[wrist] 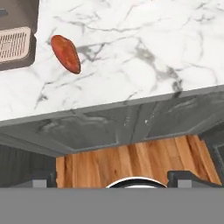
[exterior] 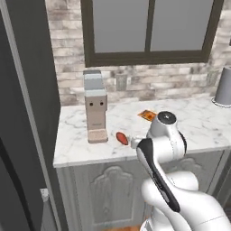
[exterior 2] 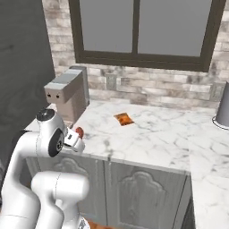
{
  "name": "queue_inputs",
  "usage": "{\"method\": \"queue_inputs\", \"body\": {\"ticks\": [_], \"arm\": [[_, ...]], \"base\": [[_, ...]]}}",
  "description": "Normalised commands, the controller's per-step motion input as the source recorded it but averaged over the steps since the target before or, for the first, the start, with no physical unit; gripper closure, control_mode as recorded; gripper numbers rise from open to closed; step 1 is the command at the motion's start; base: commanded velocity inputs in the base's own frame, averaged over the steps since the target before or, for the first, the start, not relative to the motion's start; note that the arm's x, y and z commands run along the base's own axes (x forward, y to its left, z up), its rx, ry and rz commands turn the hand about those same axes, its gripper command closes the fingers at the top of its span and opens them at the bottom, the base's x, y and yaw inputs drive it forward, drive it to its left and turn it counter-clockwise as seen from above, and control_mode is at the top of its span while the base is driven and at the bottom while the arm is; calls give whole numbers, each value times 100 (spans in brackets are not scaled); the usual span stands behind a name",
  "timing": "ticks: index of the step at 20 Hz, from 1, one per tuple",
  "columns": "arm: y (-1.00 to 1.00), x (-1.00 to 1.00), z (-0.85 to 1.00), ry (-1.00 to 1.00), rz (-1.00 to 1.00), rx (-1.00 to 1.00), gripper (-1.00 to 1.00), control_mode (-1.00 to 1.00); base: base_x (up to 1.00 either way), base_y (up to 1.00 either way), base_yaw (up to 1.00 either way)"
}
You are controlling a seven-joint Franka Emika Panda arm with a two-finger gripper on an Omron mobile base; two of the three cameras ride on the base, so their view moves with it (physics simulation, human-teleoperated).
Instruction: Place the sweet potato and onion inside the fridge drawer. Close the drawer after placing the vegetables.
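1. I am seeing the small orange-red tapered sweet potato (wrist: 65, 53) lying on the white marbled counter (wrist: 144, 48), near its front edge, just beside the beige coffee machine (exterior: 95, 108).
2. My two-finger gripper (wrist: 112, 178) is hanging spread wide and empty, out past the counter edge over the wooden floor (wrist: 131, 164).
3. I am judging that reaching in could nudge the rounded root, rolling it off the edge.
4. The machine is crowding one side, so a finger could be striking it.
5. I cannot see the onion or the drawer.

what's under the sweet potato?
The sweet potato lies straight on the marble counter, near its front edge, beside the coffee machine. Its contact patch is hidden by the root itself.
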Motion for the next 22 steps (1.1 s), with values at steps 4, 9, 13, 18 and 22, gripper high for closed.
{"method": "queue_inputs", "body": {"ticks": [4, 9, 13, 18, 22], "arm": [[-16, 34, -19, -1, 11, 1, -100, -100], [-4, 86, -64, 1, 19, 0, -100, -100], [-2, 89, -32, 19, 20, 0, -100, -100], [16, 65, -57, 15, 7, -2, -100, -100], [9, 18, -27, 14, 0, -5, -100, -100]], "base": [[30, -12, 17], [0, 0, 0], [0, 0, 0], [0, 0, 0], [0, 0, 0]]}}
